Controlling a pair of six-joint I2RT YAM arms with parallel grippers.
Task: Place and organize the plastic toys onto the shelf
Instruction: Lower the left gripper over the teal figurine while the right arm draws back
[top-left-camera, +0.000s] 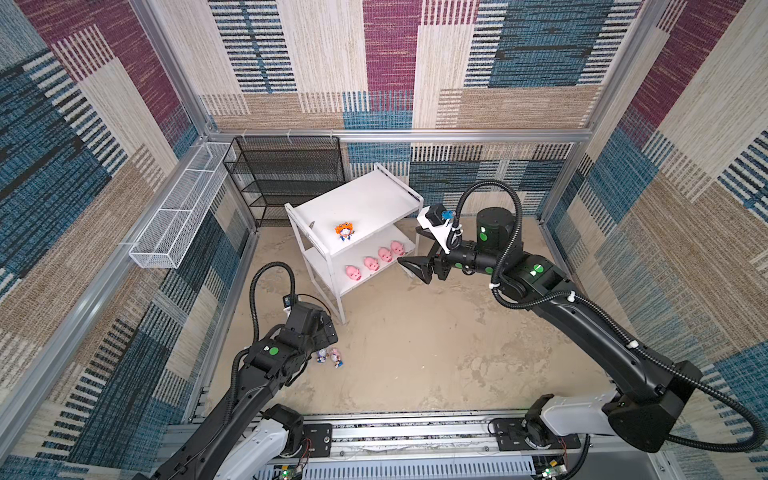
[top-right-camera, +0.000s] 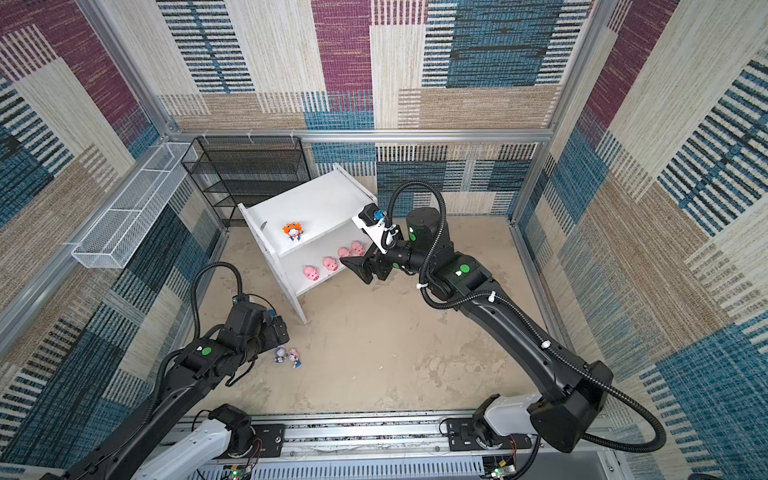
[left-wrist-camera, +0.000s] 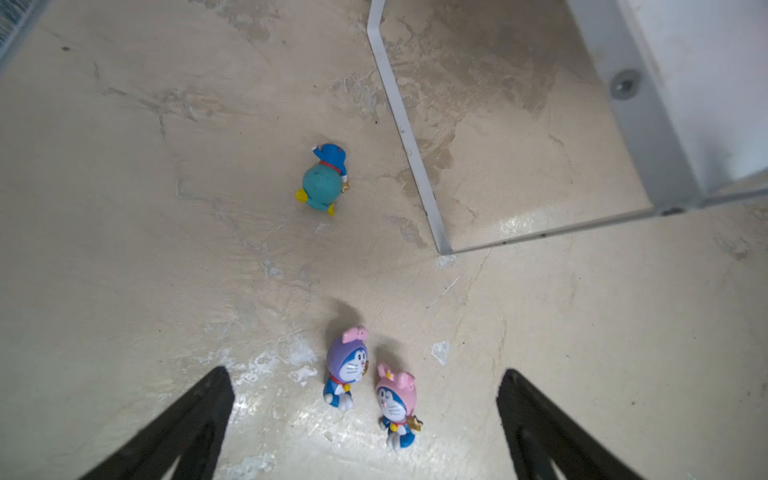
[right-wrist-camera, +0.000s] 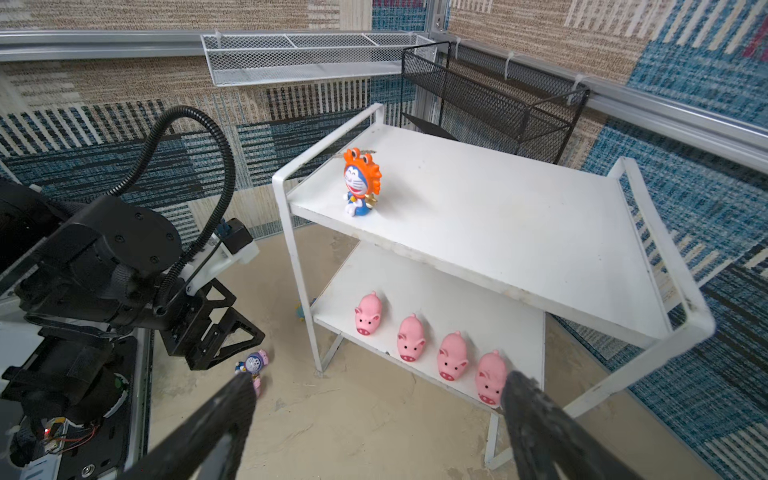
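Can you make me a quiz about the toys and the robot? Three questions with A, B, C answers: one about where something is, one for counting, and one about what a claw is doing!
1. Where is the orange-hooded figurine?
A) on the top board of the white shelf
B) on its lower board
C) hanging from one of its legs

2. How many pink pigs are on the lower board?
A) two
B) four
C) six

3. What is the left gripper doing?
A) shut on a pig
B) shut on a figurine
C) open, holding nothing

Answers:
1 A: it stands near the top board's edge.
2 B: four stand in a row.
3 C: its fingers are wide apart, and the purple-hooded figurine and pink-hooded figurine stand untouched on the floor.
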